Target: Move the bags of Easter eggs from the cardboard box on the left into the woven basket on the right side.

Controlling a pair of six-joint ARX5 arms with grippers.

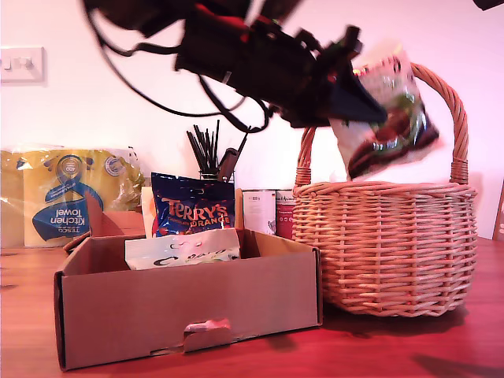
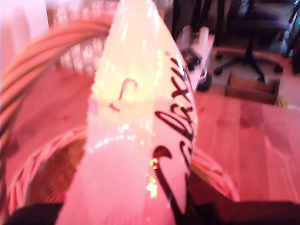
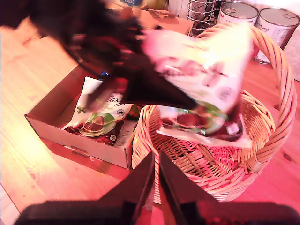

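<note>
While my first end effector (image 1: pixel 358 90) grips a glossy cream Galaxy bag (image 1: pixel 386 110) with dark script and a brown-and-green panel above the woven basket (image 1: pixel 386 248), my second end effector (image 3: pixel 155 180) hovers pinched closed, empty, above the basket's rim.

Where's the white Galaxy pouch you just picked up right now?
The glossy white Galaxy pouch hangs from my first gripper at the exterior view's upper right, under the arched handle and above the opening of the round tan woven basket.
</note>
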